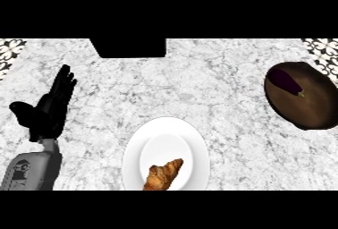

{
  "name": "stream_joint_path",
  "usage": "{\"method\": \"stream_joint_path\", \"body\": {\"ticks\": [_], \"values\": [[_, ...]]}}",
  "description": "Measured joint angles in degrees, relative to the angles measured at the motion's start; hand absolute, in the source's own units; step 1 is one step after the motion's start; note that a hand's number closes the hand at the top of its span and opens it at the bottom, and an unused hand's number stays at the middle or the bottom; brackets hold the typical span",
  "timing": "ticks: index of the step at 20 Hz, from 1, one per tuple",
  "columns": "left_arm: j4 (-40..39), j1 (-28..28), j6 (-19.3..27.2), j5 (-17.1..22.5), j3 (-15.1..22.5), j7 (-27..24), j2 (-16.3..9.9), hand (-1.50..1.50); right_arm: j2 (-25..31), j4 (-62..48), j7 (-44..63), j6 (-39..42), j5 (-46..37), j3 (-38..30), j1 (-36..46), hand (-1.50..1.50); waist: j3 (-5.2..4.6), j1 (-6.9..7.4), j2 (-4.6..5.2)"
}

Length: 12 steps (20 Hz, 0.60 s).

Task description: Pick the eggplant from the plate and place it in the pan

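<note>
We look down on a marble counter [218, 80], grey-veined white, which fills nearly the whole view. A dark rectangular block [128, 47] sits at its far edge, left of centre, and patterned tile shows at both far corners.

Next in size is our left forearm [31, 169], grey, coming up from the lower left. Its black hand [46, 112] is open, fingers straight and pointing away from us, thumb spread out to the left. It rests over the counter near the left edge, touching nothing, well apart from both dishes.

The white plate [135, 152] lies near the bottom centre. A golden-brown croissant [163, 174] lies on its near part, reaching down to the edge of the view.

The dark brown pan [314, 105] sits at the far right, partly cut off by the edge of the view. No handle shows on it.

The eggplant [286, 81], deep purple, lies inside the pan in its upper left part, slanting with its small greenish stem end toward the pan's middle. It is well apart from the plate.

Our right hand does not show anywhere.
</note>
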<state>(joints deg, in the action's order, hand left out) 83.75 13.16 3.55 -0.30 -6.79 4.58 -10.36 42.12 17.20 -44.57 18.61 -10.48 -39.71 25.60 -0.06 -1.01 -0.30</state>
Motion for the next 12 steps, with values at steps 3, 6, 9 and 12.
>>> {"method": "stream_joint_path", "body": {"ticks": [3, 6, 9, 12], "values": [[0.3, -0.8, 0.0, 0.0, -0.2, -0.3, 0.0, 0.00, 0.7, 4.1, 0.8, 3.0, 2.3, -0.4, -4.8, -1.50, -0.09, -0.43, -0.17], [-0.2, 0.0, -0.3, 0.2, -1.0, 0.0, -0.8, 0.00, 0.4, 9.1, 1.5, 4.7, 4.4, -0.6, -10.3, -1.50, -0.17, -0.87, -0.24], [0.9, -1.3, -0.3, 0.2, -0.8, 0.0, -0.6, 0.00, 0.3, 15.5, 4.2, 7.2, 7.0, -1.0, -15.7, -1.50, -0.17, -0.83, -0.28], [0.8, -1.5, -0.1, -0.1, -0.5, -0.6, 0.0, 0.00, -1.9, 24.6, 7.7, 8.0, 9.8, -1.3, -21.1, -1.50, -0.17, -0.60, -0.17]]}}
